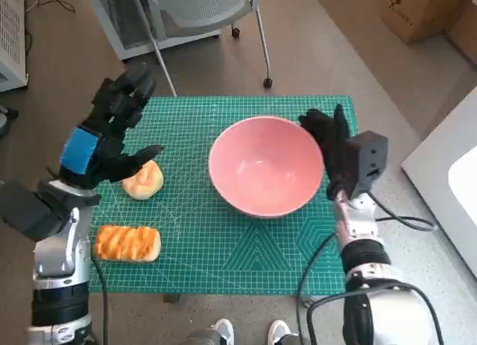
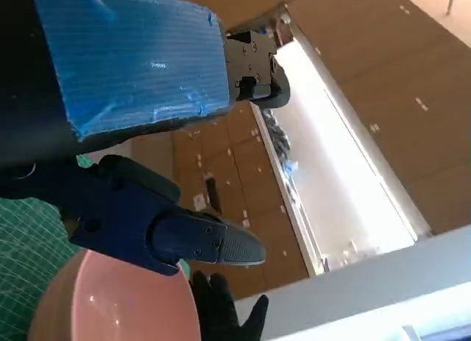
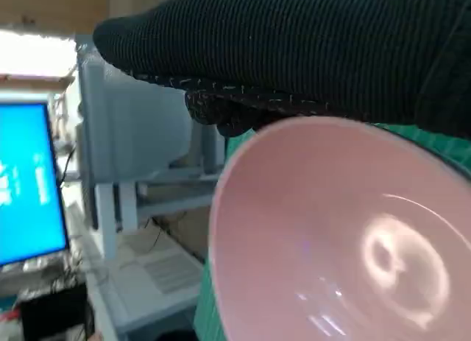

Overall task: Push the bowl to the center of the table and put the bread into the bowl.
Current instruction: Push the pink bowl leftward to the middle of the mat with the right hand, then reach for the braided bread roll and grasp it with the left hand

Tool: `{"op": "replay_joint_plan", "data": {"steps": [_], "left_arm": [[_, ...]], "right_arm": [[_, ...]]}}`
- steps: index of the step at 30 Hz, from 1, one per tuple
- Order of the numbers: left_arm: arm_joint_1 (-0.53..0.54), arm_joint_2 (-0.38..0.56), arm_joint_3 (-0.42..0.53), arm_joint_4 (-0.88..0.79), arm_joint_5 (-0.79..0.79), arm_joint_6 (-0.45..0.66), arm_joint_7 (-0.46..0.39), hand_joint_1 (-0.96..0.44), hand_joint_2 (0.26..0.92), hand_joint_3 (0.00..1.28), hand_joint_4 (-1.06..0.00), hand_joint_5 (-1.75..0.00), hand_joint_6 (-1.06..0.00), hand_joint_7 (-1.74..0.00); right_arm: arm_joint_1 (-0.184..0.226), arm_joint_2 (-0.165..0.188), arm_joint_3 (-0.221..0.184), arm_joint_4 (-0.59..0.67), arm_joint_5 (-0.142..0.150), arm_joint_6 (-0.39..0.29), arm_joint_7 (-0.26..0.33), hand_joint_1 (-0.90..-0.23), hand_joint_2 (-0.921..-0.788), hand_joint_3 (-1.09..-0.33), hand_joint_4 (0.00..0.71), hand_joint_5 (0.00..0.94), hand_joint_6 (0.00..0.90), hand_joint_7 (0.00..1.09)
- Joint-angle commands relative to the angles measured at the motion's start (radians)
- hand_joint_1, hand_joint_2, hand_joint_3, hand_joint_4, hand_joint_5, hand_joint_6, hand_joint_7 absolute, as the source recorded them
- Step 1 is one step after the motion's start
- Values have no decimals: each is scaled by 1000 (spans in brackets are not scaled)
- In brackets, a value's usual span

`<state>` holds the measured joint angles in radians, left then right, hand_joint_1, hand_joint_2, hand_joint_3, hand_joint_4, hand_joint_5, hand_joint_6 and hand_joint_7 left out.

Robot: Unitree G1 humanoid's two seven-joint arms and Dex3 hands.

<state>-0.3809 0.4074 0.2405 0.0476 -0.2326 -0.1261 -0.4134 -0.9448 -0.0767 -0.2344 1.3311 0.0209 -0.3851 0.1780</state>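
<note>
An empty pink bowl (image 1: 266, 166) stands on the green cutting mat (image 1: 246, 248), a little right of its middle. My right hand (image 1: 329, 138) in the black glove rests against the bowl's right rim with fingers stretched out, holding nothing. In the right wrist view the glove (image 3: 294, 54) lies right over the bowl (image 3: 338, 238). My left hand (image 1: 110, 133) hovers open above the mat's left part, fingers spread. A round bun (image 1: 143, 179) lies just under its thumb. A longer glazed loaf (image 1: 127, 243) lies nearer the front left. The left wrist view shows the bowl (image 2: 110, 304) past my fingers (image 2: 176, 234).
Chair legs (image 1: 264, 54) and a white cabinet (image 1: 149, 24) stand behind the table. A cardboard box (image 1: 421, 13) sits at the back right, a white surface (image 1: 451, 173) on the right. A person's shoes (image 1: 250, 331) show at the front edge. A blue screen (image 3: 26, 179) glows in the right wrist view.
</note>
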Motion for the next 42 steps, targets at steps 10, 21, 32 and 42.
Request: {"op": "replay_joint_plan", "data": {"steps": [10,21,32,42], "left_arm": [[47,12,24,-45,5,-16,27,-560,921,137,-193,-8,-4,-528],[77,12,34,-82,-8,4,41,-564,921,135,-193,-6,1,-527],[95,15,45,-126,-6,29,54,-552,921,130,-190,-3,1,-519],[97,29,52,-125,0,26,50,-556,921,136,-196,-5,1,-524]], "right_arm": [[-17,47,17,18,-37,39,11,-687,-921,-796,179,14,341,43],[-26,74,15,19,-36,45,19,-684,-921,-788,189,13,340,39],[-58,26,14,4,-33,20,51,-645,-921,-811,183,4,322,26],[-90,-56,-19,-26,3,-104,113,-684,-921,-790,128,0,305,15]]}}
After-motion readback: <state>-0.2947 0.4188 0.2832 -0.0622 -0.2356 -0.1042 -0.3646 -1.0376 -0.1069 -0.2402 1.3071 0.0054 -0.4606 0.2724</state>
